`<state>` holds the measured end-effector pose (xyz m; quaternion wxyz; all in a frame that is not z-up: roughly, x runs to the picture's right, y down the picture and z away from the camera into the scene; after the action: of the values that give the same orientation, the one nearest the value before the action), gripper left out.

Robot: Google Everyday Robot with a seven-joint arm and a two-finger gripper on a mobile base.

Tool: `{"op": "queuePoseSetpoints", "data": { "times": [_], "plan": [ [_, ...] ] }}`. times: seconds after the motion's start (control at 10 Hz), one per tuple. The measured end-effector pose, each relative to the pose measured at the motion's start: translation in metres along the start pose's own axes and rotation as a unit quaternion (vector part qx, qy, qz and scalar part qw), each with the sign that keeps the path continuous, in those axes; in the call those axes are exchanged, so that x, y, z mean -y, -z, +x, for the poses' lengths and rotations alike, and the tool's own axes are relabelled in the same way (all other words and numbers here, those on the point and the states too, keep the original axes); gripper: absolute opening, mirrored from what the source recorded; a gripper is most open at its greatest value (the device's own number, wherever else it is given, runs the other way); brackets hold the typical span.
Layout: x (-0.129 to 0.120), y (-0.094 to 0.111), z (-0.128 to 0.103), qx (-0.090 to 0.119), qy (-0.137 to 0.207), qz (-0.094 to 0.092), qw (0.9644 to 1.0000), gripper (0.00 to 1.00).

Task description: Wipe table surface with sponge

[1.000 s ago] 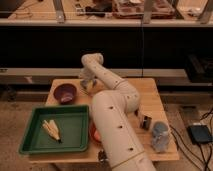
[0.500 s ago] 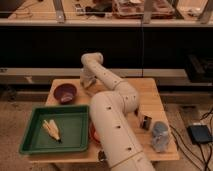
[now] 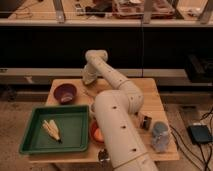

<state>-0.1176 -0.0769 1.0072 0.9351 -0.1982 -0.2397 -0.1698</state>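
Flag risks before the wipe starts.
The gripper, shut near the far edge of the table surface, shows no sponge: it may be gripping nothing and would then wipe bare. The purple bowl sits close beside it; a sweep that way could shove it toward the edge.

Light tan plank table surface [image 3: 150, 94] lies level, the gripper [image 3: 89, 79] low over its far edge, jaws closed.

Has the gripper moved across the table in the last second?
No, not noticeably. The gripper stays low over the far edge of the table surface, just right of and beyond the purple bowl, fingers shut.
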Motion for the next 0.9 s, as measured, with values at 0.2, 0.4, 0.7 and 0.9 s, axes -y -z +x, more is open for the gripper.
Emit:
{"op": "queuePoseSetpoints", "data": {
  "times": [0.2,0.4,0.7,0.9],
  "plan": [
    [-0.010,0.038,0.022,0.008,-0.030,0.018,0.9994,0.00],
    [-0.027,0.078,0.049,0.006,-0.059,0.032,0.9977,0.00],
    [-0.062,0.129,0.069,0.018,-0.134,0.051,0.9895,0.00],
    [-0.086,0.150,0.054,0.031,-0.174,0.053,0.9829,0.00]
  ]
}}
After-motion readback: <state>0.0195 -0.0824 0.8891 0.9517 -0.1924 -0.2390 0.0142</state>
